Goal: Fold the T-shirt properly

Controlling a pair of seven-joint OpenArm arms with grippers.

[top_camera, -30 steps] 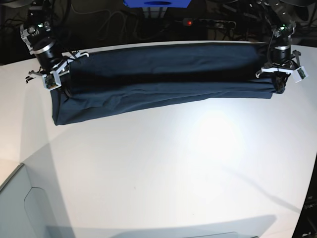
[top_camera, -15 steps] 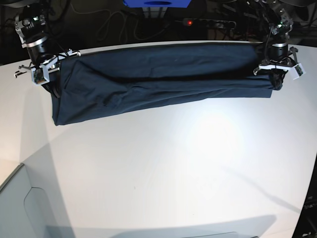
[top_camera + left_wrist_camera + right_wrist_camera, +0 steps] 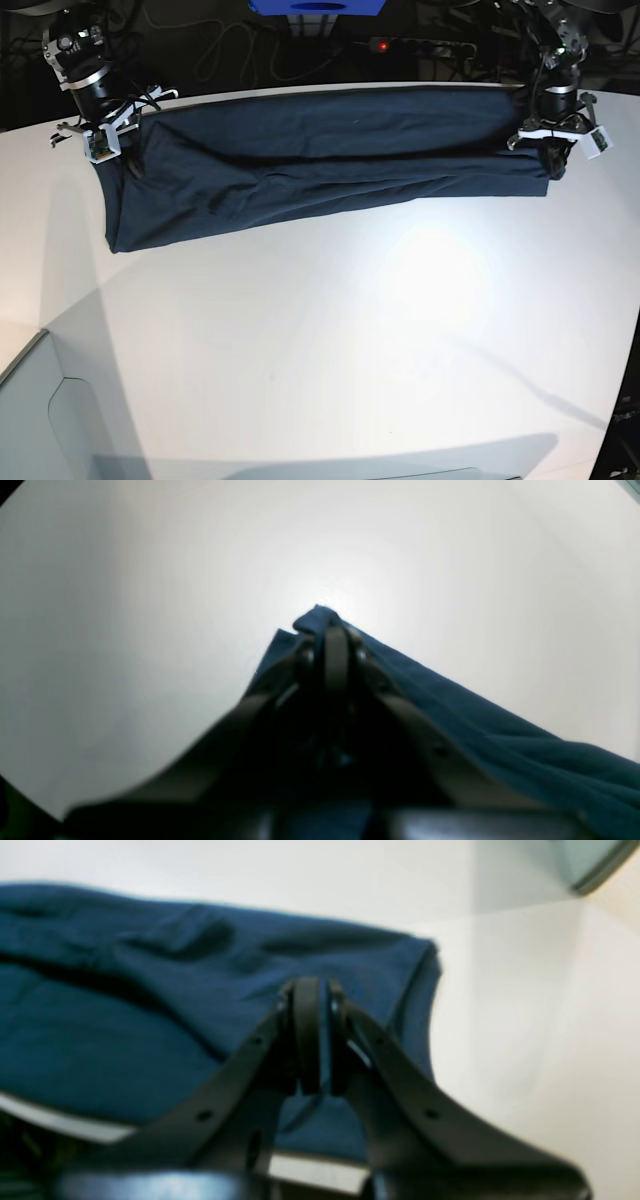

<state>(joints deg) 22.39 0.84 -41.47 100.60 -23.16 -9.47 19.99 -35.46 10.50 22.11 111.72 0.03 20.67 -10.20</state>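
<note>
Navy cloth, the T-shirt [image 3: 320, 150], lies stretched in a long band across the far side of the white table [image 3: 330, 340], running from 1 arm to the other. Only the base view's right end is pinched and raised a little; the middle sags onto the table.

Left gripper [image 3: 556, 150]: jaws closed tight on the corner of the shirt at the base view's right end. Right gripper [image 3: 108, 150]: jaws closed but empty, over the cloth at the base view's left end.

Step in hand, as I judge it: carrying a lengthwise fold over. To do it well, move both ends at the same pace and height, keep the band taut enough that no slack bunches mid-span, and lay the held edge parallel onto the lower edge before letting go. The left end of the band in the base view lies lower and wrinkled, so that side likely needs more tension.

Views: left wrist shows a small tuft of cloth poking past the closed jaws, also visible in base. Right wrist shows creases near the jaws and a hem edge beside it. Only base shows the whole span and sag.
</note>
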